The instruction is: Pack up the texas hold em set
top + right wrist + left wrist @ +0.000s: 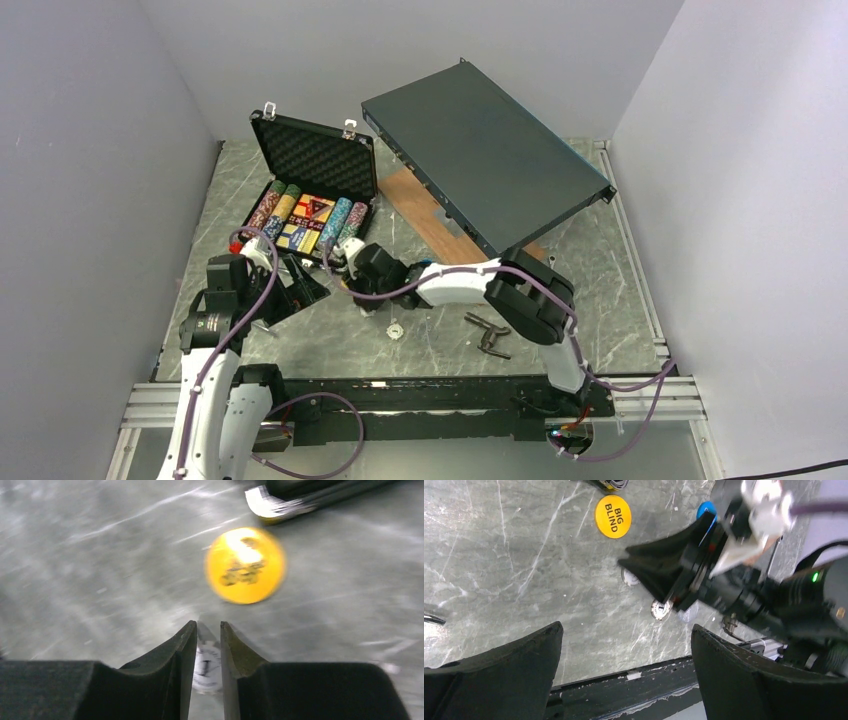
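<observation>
Black briefcase (pixel 262 205), lid (pixel 318 160) raised at rear, long axis L-R

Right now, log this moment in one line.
left end effector: open, empty | right end effector: part open, empty | yellow disc: on table | case: open

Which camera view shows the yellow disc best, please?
The left wrist view: the yellow disc is whole and sharp there, and its words BIG BLIND can be read. The right wrist view also shows it whole, but blurred, with the lettering illegible. In the top external view I cannot pick it out.
</observation>
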`<action>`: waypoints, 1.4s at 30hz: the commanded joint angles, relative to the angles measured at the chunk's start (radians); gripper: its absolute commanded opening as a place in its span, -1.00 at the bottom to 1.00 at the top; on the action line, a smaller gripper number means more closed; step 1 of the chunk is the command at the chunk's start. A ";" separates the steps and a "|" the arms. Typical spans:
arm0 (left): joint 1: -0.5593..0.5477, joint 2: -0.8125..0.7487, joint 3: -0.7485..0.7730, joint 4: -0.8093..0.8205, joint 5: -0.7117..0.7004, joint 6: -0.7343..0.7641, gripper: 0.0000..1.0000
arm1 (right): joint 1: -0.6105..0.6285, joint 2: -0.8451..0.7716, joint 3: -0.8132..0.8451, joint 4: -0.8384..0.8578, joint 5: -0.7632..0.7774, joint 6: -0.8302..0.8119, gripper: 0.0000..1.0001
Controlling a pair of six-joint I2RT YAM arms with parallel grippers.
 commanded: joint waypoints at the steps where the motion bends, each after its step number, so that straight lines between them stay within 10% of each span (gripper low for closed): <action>1: -0.002 0.015 0.018 0.020 -0.010 -0.007 0.99 | 0.054 -0.073 -0.074 0.115 -0.159 0.086 -0.46; 11: -0.025 0.109 0.024 0.010 -0.022 -0.023 0.98 | 0.035 -0.250 -0.119 -0.026 0.103 0.162 -0.23; 25: -0.038 -0.030 0.017 -0.079 0.010 -0.017 0.99 | -0.093 0.029 0.158 -0.110 0.008 0.113 0.16; 42: -0.039 -0.085 0.044 -0.128 -0.034 -0.016 0.99 | 0.025 0.074 0.059 0.038 -0.148 0.253 -0.16</action>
